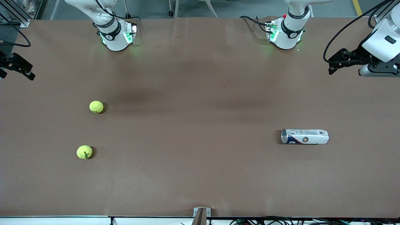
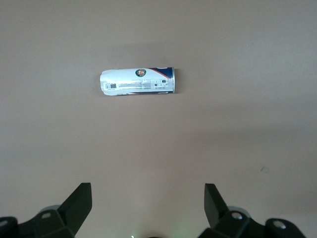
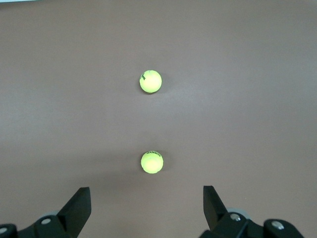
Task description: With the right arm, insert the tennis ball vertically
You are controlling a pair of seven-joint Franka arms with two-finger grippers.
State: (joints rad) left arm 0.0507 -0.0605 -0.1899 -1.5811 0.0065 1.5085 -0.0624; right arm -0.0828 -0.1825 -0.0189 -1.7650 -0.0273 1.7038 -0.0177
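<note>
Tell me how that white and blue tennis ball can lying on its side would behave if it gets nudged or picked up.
The white and blue tennis ball can lies on its side on the brown table, so a sideways nudge would probably roll it. It looks empty at its open end, so likely light. Its glossy round wall may slip between fingers.

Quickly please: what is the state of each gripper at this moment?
Left gripper: open, holding nothing, up over the table near the can.
Right gripper: open, holding nothing, above the tennis balls.
</note>
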